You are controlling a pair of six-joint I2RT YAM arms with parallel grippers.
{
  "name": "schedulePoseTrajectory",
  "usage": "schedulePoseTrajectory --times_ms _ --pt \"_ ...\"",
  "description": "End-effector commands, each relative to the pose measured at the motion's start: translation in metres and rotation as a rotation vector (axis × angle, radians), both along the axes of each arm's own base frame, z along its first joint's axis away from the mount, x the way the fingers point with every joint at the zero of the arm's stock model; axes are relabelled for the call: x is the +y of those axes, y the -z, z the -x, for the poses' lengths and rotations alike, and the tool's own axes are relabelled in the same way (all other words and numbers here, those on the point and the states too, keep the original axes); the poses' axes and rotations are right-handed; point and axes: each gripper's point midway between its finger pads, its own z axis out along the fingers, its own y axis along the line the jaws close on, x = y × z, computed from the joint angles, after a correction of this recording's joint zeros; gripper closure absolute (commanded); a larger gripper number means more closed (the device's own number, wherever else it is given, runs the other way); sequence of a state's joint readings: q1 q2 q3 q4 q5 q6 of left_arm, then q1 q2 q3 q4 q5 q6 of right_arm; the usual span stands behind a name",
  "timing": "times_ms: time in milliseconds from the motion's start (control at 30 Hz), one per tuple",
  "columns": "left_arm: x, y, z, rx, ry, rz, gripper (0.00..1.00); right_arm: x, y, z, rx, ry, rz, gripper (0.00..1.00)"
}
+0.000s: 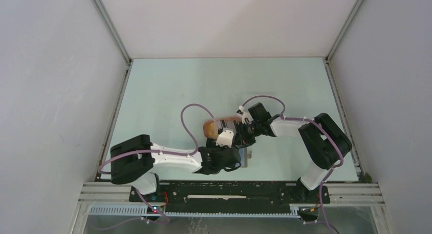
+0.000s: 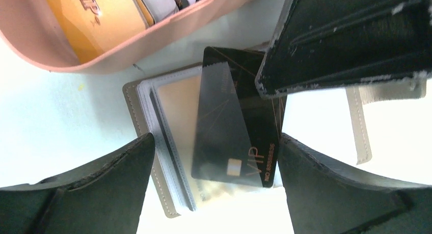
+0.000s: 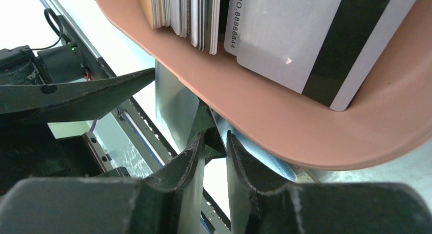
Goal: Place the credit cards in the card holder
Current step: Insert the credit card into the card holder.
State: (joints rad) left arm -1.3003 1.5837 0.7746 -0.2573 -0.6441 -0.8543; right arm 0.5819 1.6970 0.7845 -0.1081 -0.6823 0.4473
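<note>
Locate the pale green table top [image 1: 178, 86]. The left arm [image 1: 168, 160] and the right arm [image 1: 305, 132] both reach to its near centre and meet there.

Between them you find the peach-orange oval tray [image 2: 153, 45]. It holds a yellow-orange card [image 2: 97, 15]. The right wrist view also shows a row of cards standing on edge [image 3: 183, 15] and a silvery-white card with a black stripe [image 3: 295, 40] in it.

Just beside the tray lies the grey folding card holder [image 2: 133, 106]. It is open on the table, with its clear plastic sleeves [image 2: 173, 122] exposed. A black card marked VIP [image 2: 239, 122] lies tilted across the holder, partly under a frosted sleeve.

Check the left gripper [image 2: 216, 138]: its fingers stand wide apart, one on each side of the black card.

Check the right gripper [image 3: 214, 137]: its fingers are drawn close on a thin dark edge. In the left wrist view, one of its fingers sits over the black card's upper corner.
</note>
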Motion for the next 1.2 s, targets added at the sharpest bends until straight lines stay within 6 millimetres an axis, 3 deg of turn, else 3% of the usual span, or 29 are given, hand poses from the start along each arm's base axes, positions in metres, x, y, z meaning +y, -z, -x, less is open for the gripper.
schedulePoseTrajectory --times_ms 0,367,633,700,800,967,1167 --pt "-0.002 -0.012 0.012 0.017 0.071 0.083 0.08 0.007 -0.015 -0.010 -0.052 -0.017 -0.038 0.73" --pt "0.011 -0.040 0.020 -0.027 0.097 0.365 0.07 0.005 -0.013 -0.011 -0.055 -0.035 -0.029 0.88" --pt "0.044 -0.028 0.015 0.012 -0.011 0.471 0.20 0.005 -0.011 -0.008 -0.078 -0.085 -0.010 0.93" --pt "0.051 -0.025 0.011 0.012 -0.039 0.485 0.28 0.005 -0.009 -0.005 -0.068 -0.104 0.000 0.94" --pt "0.057 -0.023 0.009 0.008 -0.057 0.500 0.31 0.005 -0.006 -0.002 -0.051 -0.121 0.010 0.94" --pt "0.054 -0.022 0.011 0.006 -0.014 0.502 0.32 0.005 -0.001 0.003 -0.019 -0.145 0.026 0.94" --pt "0.043 -0.017 0.025 0.004 0.184 0.461 0.30 0.004 -0.003 0.004 -0.032 -0.168 0.021 0.93"
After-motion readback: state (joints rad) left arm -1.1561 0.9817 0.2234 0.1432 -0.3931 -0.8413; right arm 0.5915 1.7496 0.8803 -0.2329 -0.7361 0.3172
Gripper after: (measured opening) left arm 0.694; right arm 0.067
